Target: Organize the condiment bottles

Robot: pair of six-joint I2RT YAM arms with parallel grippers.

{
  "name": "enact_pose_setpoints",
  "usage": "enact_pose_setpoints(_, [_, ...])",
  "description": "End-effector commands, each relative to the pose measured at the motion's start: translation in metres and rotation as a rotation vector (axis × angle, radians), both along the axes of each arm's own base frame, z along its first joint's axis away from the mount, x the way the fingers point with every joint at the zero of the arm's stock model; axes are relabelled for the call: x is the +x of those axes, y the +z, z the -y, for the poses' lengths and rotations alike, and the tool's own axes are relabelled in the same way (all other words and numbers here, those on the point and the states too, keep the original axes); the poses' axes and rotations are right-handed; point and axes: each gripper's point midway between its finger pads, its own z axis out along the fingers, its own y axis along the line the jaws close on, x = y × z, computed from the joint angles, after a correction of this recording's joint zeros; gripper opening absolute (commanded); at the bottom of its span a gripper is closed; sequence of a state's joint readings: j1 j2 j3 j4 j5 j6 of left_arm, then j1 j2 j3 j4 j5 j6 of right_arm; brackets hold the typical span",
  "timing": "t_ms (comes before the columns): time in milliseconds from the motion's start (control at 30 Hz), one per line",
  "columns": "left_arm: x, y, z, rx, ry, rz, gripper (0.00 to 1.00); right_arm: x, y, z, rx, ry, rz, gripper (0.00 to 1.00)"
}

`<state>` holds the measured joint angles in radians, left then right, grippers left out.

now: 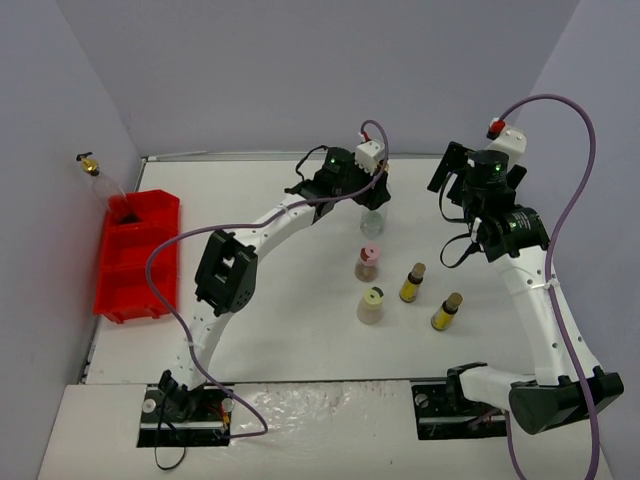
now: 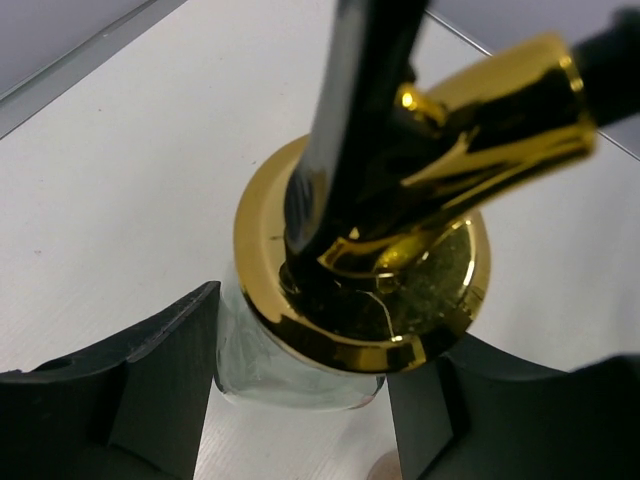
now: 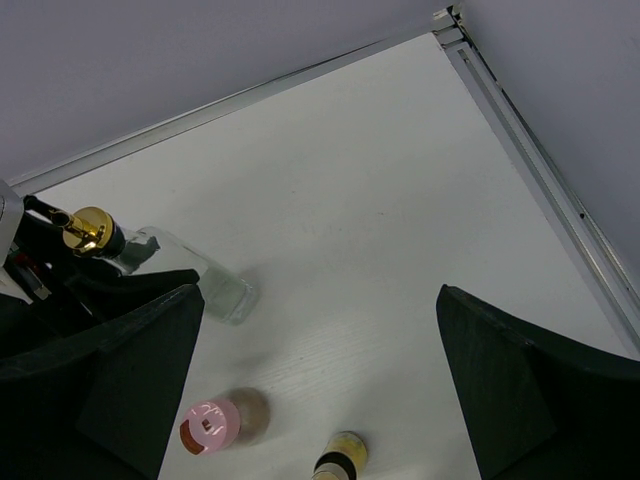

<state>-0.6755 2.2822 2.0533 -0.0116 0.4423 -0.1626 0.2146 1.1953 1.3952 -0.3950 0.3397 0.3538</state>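
Left gripper [image 2: 300,395] clenched on clear bottle [image 2: 270,370], at the glass shoulder just under gold spout [image 2: 480,130]: sound hold. Glass probably rigid, slick, fragile, top-heavy. Right gripper [image 3: 318,300] spread, empty.

Wears white shells w/ chunky black joint housings on left arm [image 1: 270,222] and right arm [image 1: 540,300]; glows green at an LED [image 1: 330,158] nr each wrist; trails a purple cable [image 1: 165,250] along each arm; carries a white cam block [image 1: 368,152] per wrist, red tip on right one; ends in matte black left fingers [image 2: 150,390] and right fingers [image 3: 520,380], thick, wedge-shaped, inner faces scooped; stands on black bases [image 1: 180,400].
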Motion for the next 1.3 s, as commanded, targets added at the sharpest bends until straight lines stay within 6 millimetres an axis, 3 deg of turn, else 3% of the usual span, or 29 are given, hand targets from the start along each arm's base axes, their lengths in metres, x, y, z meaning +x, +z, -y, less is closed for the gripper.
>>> enact_pose_setpoints(0, [0.007, 0.083, -0.007, -0.068, 0.063, 0.184, 0.00, -0.002, 0.026, 0.004, 0.002, -0.007, 0.080, 1.00])
enact_pose_setpoints(167, [0.016, 0.143, -0.053, -0.021, 0.252, 0.336, 0.00, -0.001, 0.025, 0.003, 0.006, -0.001, 0.079, 1.00])
enact_pose_setpoints(267, [0.023, 0.169, -0.088, 0.017, 0.361, 0.403, 0.00, 0.000, 0.025, 0.000, 0.013, 0.008, 0.077, 1.00])
enact_pose_setpoints(533, [0.030, 0.210, -0.236, 0.093, 0.705, 0.428, 0.00, 0.003, 0.021, -0.009, 0.053, 0.039, 0.085, 1.00])
enact_pose_setpoints(633, [0.030, 0.224, -0.303, 0.114, 0.835, 0.437, 0.00, 0.007, 0.013, -0.013, 0.065, 0.050, 0.078, 1.00])
enact_pose_setpoints(700, [0.025, 0.226, -0.331, 0.122, 0.893, 0.439, 0.00, 0.009, 0.011, -0.014, 0.070, 0.056, 0.080, 1.00])
enact_pose_setpoints(800, [0.023, 0.224, -0.389, 0.114, 1.003, 0.433, 0.00, 0.014, 0.001, -0.020, 0.086, 0.078, 0.071, 1.00])
enact_pose_setpoints(867, [0.024, 0.207, -0.435, 0.119, 1.076, 0.416, 0.00, 0.015, -0.008, -0.026, 0.101, 0.101, 0.060, 1.00])
enact_pose_setpoints(933, [0.021, 0.211, -0.466, 0.068, 1.137, 0.432, 0.00, 0.018, -0.017, -0.032, 0.110, 0.119, 0.051, 1.00])
enact_pose_setpoints(1267, [0.006, 0.177, -0.552, 0.011, 1.273, 0.488, 0.00, 0.030, -0.044, -0.042, 0.102, 0.160, 0.013, 1.00])
